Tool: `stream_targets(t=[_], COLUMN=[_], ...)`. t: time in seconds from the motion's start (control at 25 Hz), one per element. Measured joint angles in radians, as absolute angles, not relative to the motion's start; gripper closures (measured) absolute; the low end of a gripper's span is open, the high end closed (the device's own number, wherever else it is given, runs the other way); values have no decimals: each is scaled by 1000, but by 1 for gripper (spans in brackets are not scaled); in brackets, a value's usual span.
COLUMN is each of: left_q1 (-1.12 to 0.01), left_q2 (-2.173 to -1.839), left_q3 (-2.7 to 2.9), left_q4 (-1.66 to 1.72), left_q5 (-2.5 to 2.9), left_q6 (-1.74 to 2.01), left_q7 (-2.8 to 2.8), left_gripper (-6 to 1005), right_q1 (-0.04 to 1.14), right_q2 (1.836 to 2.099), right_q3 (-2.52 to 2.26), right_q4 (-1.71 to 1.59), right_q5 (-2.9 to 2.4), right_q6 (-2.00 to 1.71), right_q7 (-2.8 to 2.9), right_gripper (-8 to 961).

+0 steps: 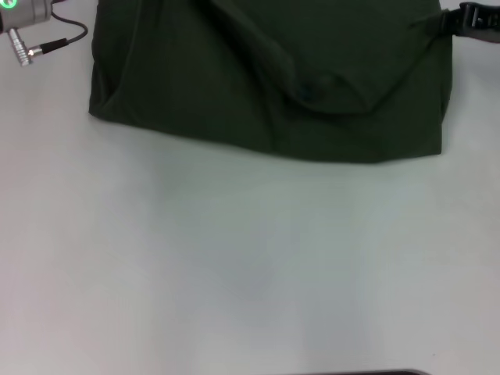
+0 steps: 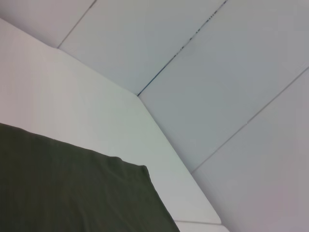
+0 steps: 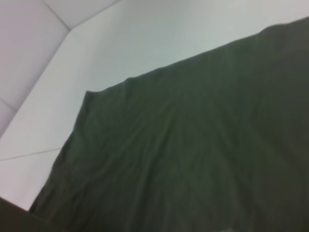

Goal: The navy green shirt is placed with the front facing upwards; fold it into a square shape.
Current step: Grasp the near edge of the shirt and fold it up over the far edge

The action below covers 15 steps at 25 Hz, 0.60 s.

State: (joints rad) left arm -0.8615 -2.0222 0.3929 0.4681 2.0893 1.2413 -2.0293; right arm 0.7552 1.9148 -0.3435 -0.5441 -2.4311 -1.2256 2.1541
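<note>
The navy green shirt (image 1: 266, 78) lies across the far part of the white table (image 1: 234, 258), partly folded, with slack creases and its plain green side up. No letters show. One shirt corner (image 2: 142, 169) appears in the left wrist view, and the cloth (image 3: 193, 145) fills most of the right wrist view. Only the left arm's silver wrist with its cable (image 1: 31, 35) shows, at the far left beside the shirt's edge. The right gripper (image 1: 473, 19) is a black piece at the far right, touching the shirt's corner, where the cloth bunches toward it.
Bare white tabletop stretches from the shirt's near hem to the table's front edge (image 1: 351, 372). Pale floor tiles (image 2: 231, 72) lie beyond the table's corner.
</note>
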Motion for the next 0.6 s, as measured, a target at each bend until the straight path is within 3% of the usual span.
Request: stream_targets(t=[0.6], left_q1=[-881], left_q2=[-2048], left_q3=[390], left_q4=[439], left_q5=[2033], left_q6=[1122], left_q7=[-2002], left_gripper=[968], right_q1=[837], right_q2=[1914], right_q3=[-465], right_q4=[-555], right_q5=[-2431], right_q6=[-1085], right_q7=[2169], right_gripper=[918])
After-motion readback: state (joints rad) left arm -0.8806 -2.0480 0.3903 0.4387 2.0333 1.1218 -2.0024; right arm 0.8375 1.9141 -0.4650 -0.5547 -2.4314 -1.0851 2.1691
